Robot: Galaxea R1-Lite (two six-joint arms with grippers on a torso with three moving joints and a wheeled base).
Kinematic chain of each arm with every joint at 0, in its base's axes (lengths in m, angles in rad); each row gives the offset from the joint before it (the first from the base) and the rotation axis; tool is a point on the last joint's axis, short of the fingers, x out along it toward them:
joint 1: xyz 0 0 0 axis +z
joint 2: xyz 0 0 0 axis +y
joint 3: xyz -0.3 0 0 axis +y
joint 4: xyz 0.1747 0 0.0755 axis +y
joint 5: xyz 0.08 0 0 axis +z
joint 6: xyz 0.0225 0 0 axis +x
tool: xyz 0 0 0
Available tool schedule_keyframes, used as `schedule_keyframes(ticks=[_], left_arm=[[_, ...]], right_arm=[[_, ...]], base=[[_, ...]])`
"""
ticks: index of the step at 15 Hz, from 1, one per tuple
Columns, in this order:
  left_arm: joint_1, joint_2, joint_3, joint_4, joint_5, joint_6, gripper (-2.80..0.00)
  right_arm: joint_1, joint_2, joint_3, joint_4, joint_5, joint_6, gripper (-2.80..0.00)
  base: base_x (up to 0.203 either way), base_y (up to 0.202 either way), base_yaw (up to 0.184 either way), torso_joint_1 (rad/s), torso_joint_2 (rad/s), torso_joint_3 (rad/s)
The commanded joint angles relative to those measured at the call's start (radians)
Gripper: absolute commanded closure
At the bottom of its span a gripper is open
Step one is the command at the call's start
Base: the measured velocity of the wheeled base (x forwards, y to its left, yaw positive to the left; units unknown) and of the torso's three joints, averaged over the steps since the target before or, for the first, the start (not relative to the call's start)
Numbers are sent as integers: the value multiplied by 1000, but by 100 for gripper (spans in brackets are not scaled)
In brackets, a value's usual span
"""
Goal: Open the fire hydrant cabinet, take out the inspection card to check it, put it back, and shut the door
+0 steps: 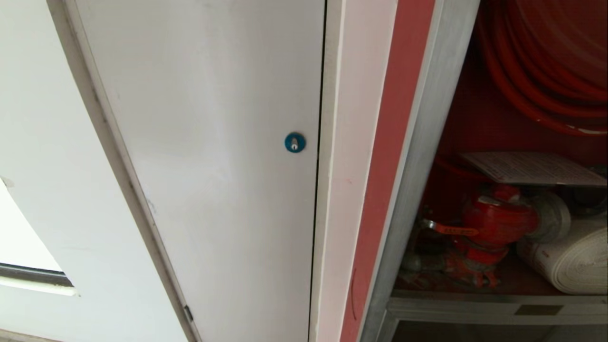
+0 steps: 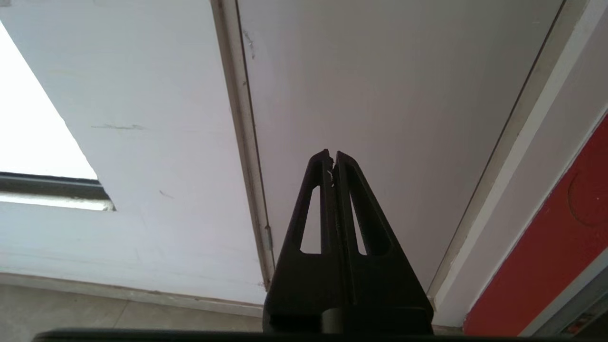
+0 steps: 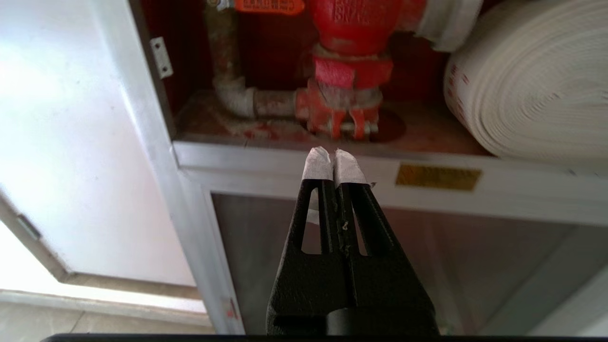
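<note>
The fire hydrant cabinet stands open at the right, showing its red inside. In it are a red hose reel, a red valve and a white rolled hose. The inspection card lies flat on top of the valve. The cabinet's door is out of view. My right gripper is shut and empty, its white-taped tips low before the cabinet's sill, below the valve. The left gripper is shut and empty, facing the white panel door. Neither arm shows in the head view.
A plain white panel door with a round blue lock fills the wall left of the cabinet. Under the sill sits a smaller dark glass panel with an orange label above it. Floor shows low down.
</note>
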Motion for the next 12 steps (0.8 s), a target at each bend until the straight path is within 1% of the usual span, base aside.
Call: schedule_keyframes(ticks=[1,4,5,10,12], left_arm=[[0,1,6,0,0,-1,0],[0,1,6,0,0,-1,0],[0,1,6,0,0,-1,0],[0,1,6,0,0,-1,0],[0,1,6,0,0,-1,0]], right_arm=[[0,-1,0,0,0,0,0],[0,-1,0,0,0,0,0],[0,-1,0,0,0,0,0],[0,-1,0,0,0,-5,0],[0,-1,0,0,-1,10,0]], base=[[195,0,0,2,0,5],[185,0,-1,5,1,3],[78,0,3,20,7,-2],[0,0,0,0,0,0],[0,0,0,0,0,0]])
